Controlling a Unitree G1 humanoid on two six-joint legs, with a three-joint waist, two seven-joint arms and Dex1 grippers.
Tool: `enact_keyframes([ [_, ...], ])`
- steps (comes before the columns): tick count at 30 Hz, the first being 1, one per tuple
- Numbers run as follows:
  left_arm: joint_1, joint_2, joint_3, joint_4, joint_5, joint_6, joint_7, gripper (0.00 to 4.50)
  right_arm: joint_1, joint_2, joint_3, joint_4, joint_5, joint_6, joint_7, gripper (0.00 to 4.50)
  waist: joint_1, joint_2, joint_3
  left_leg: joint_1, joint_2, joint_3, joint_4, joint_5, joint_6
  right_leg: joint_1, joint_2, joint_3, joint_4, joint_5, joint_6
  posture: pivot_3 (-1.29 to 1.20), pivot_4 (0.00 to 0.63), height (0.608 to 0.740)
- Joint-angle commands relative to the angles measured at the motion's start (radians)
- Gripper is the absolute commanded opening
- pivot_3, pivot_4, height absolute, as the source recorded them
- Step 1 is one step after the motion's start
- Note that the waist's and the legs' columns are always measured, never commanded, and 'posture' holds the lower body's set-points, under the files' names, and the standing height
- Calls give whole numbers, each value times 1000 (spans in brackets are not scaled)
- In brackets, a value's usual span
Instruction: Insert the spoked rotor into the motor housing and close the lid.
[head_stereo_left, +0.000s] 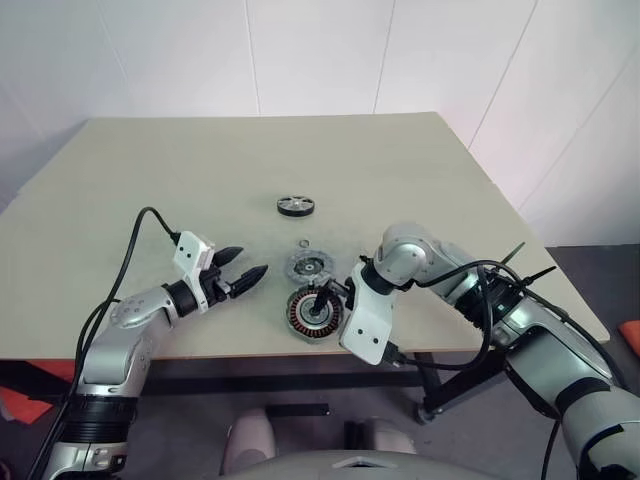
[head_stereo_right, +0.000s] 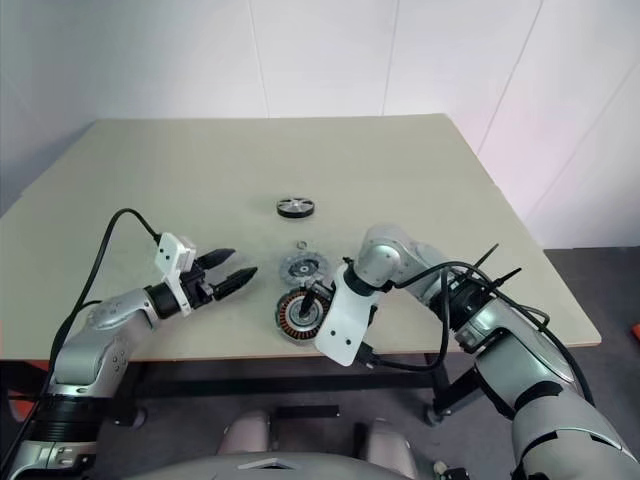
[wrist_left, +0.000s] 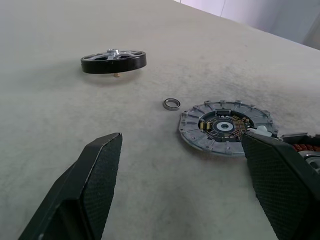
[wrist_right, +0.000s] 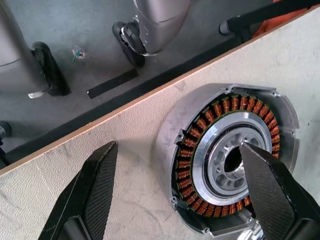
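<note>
The spoked rotor, a black-rimmed wheel, lies flat on the table, farthest from me. Nearer sits the grey lid, its inner face up. The motor housing with copper windings rests close to the table's front edge. My right gripper points down over the housing, open; in the right wrist view one finger hangs above the housing centre and the other is beside it over bare table. My left gripper is open and empty, hovering left of the lid and aimed toward it.
A tiny loose ring lies between the rotor and the lid. The table's front edge runs just beside the housing, with the floor below. A black cable trails from my left wrist.
</note>
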Motion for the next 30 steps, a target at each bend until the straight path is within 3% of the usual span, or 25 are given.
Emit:
enact_keyframes([
  [1,-1,1,21,-47,-16,-8,12,4024,-35,5,7,48,-33,-16,-8,4395,-7,-1,0,0,0,0,0,0,0,0,0,0,0,-1,2,0,0,740],
  [10,19,-8,21,-68,-21,-12,36,4024,-69,26,32,124,-45,-26,13,4395,-15,-1,0,1,0,-1,0,0,0,2,0,0,0,-2,3,0,0,740],
  [17,62,-22,19,-107,-25,-8,60,4060,-83,26,31,144,-39,-34,12,2116,-15,-2,-1,2,-1,-2,0,0,0,3,0,0,0,-1,3,0,0,740],
  [30,49,-35,-1,-83,-23,-10,66,4060,-103,-4,-6,143,-12,-4,25,1826,-17,-5,-3,5,0,-2,0,0,0,4,1,1,0,-2,3,0,0,740],
])
